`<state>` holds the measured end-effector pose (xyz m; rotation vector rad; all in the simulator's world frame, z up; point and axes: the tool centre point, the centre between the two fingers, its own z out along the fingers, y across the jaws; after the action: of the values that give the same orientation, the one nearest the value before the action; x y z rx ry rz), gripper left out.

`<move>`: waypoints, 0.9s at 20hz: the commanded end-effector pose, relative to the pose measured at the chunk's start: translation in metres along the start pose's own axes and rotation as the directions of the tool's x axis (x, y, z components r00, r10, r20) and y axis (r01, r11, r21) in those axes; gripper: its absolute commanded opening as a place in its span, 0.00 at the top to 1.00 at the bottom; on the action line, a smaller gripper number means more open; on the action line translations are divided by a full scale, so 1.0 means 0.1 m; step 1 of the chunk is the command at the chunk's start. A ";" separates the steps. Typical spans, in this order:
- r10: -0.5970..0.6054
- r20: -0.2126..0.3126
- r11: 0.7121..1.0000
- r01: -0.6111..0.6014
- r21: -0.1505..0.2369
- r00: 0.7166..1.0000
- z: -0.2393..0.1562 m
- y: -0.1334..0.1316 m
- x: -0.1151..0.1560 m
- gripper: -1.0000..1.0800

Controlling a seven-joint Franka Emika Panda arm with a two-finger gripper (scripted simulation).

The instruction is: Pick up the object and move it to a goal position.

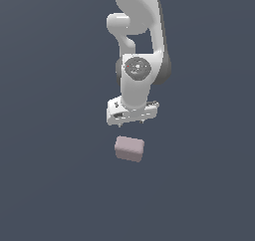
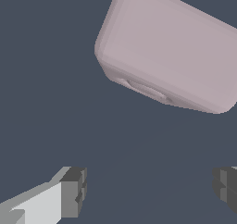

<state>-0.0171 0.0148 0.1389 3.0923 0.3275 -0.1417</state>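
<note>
The object (image 1: 129,149) is a small pale pinkish-grey block with rounded edges, lying on the dark slate surface. The white gripper (image 1: 132,123) hangs just above and behind it, pointing down, with a small gap between them. In the wrist view the object (image 2: 169,52) fills much of the frame and has a shallow oval dent on one side face. It lies ahead of the gripper (image 2: 150,188), not between the fingers. Both grey fingertips (image 2: 73,190) stand wide apart, so the gripper is open and holds nothing.
The white arm (image 1: 137,31) rises straight up behind the gripper to the frame's top edge. A plain dark slate floor (image 1: 50,185) surrounds the block on all sides. No goal marker shows in either view.
</note>
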 end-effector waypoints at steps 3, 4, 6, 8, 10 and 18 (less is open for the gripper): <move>-0.101 -0.006 0.995 0.101 -0.001 0.995 -0.01 0.01 0.08 0.04; -0.127 -0.008 0.992 0.127 -0.002 0.992 -0.01 0.02 0.10 0.04; -0.180 -0.011 0.984 0.180 -0.003 0.984 -0.01 0.03 0.14 0.04; -0.233 -0.014 0.972 0.233 -0.004 0.972 -0.02 0.03 0.18 0.04; -0.285 -0.018 0.959 0.285 -0.006 0.958 -0.02 0.04 0.22 0.04; -0.482 -0.031 0.876 0.482 -0.016 0.876 -0.04 0.08 0.38 0.04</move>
<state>0.0184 0.0153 0.1395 2.9542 1.0327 -0.1003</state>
